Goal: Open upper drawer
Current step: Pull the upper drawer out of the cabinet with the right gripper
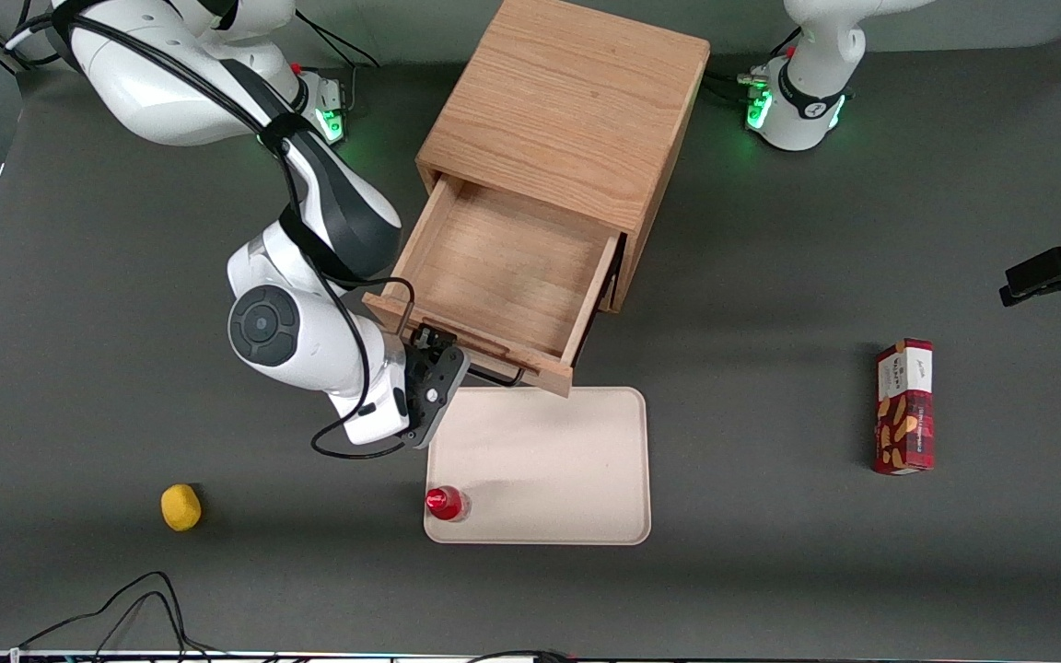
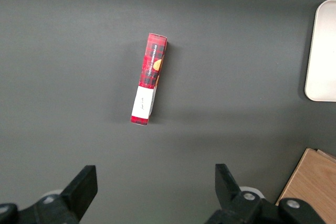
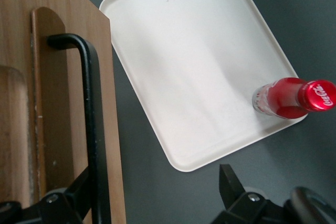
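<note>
The upper drawer (image 1: pixel 503 276) of the light oak cabinet (image 1: pixel 567 101) stands pulled far out, and its bare wooden inside shows. Its thin black wire handle (image 1: pixel 496 377) is on the drawer front nearest the front camera. My right gripper (image 1: pixel 438 370) is at the handle's end toward the working arm. In the right wrist view the drawer front (image 3: pixel 58 103) and the handle (image 3: pixel 92 119) show close up. The gripper (image 3: pixel 155 184) is open: one finger (image 3: pixel 79 190) lies against the handle bar, the other finger (image 3: pixel 231 184) is well apart over the table. It grips nothing.
A cream tray (image 1: pixel 540 460) lies just in front of the open drawer, with a red Coca-Cola bottle (image 1: pixel 446 503) standing in its near corner. A yellow object (image 1: pixel 180 507) lies toward the working arm's end. A red box (image 1: pixel 905 405) lies toward the parked arm's end.
</note>
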